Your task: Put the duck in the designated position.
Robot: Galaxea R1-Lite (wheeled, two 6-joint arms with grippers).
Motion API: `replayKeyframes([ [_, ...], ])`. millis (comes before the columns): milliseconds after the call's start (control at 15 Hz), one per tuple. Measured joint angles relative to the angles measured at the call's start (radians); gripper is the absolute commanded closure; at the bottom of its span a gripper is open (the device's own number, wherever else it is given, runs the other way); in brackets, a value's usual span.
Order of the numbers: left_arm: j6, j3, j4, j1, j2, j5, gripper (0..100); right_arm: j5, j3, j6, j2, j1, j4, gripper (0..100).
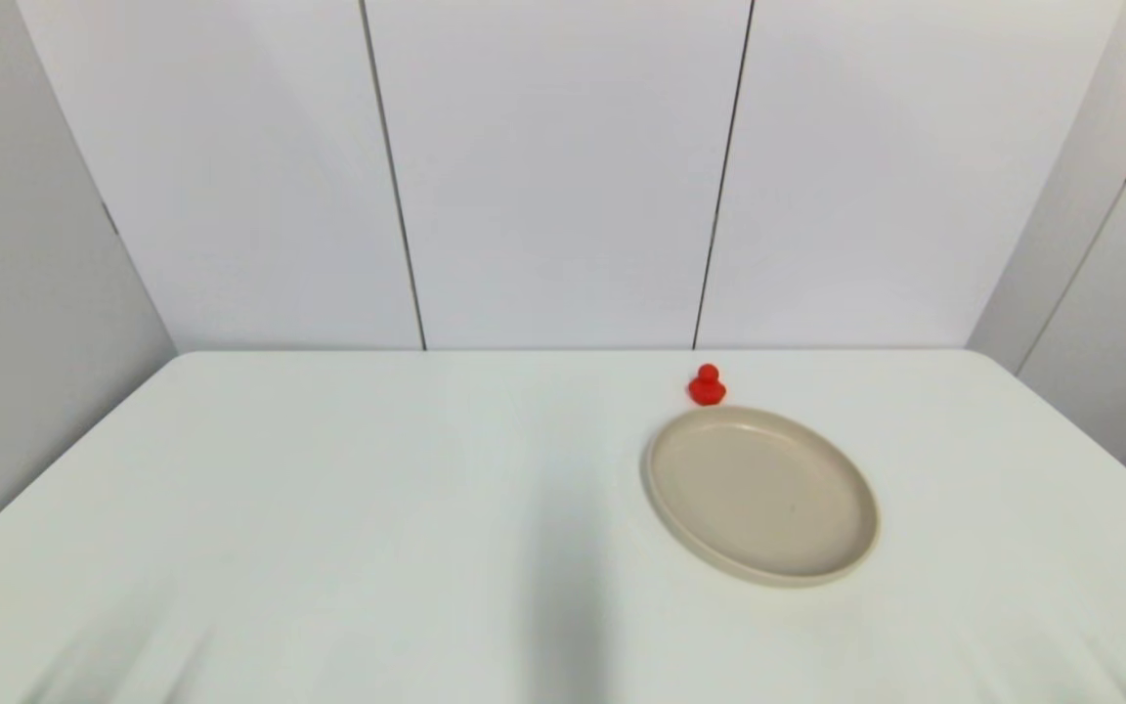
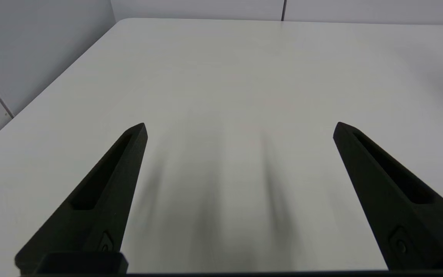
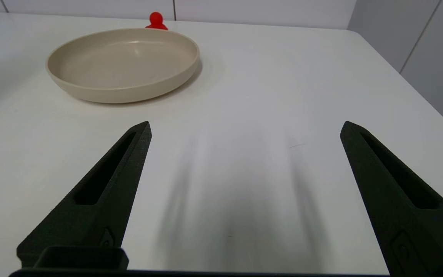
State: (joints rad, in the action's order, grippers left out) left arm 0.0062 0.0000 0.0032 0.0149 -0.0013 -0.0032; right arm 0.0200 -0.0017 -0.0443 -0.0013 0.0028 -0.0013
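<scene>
Tiny red duck upright just beyond the beige plate

my left pincer, two long matte black tapered fingers, slotted recess along each, my right pincer identical, small embossed mark near each base

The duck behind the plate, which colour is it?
The duck is all red and glossy; the head view shows it best.

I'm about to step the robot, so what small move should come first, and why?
Probably send the right tool forward over the plate toward the duck. It is open and holds nothing, and the duck sits on the table just beyond the plate's far rim.
</scene>
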Motion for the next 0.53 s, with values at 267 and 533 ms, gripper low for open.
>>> replayKeyframes([
  [267, 0.000, 0.000, 0.000, 0.000, 0.000, 0.000, 0, -0.013, 0.000, 0.012, 0.000, 0.000, 0.000, 0],
  [533, 0.000, 0.000, 0.000, 0.000, 0.000, 0.000, 0, -0.014, 0.000, 0.017, 0.000, 0.000, -0.001, 0],
])
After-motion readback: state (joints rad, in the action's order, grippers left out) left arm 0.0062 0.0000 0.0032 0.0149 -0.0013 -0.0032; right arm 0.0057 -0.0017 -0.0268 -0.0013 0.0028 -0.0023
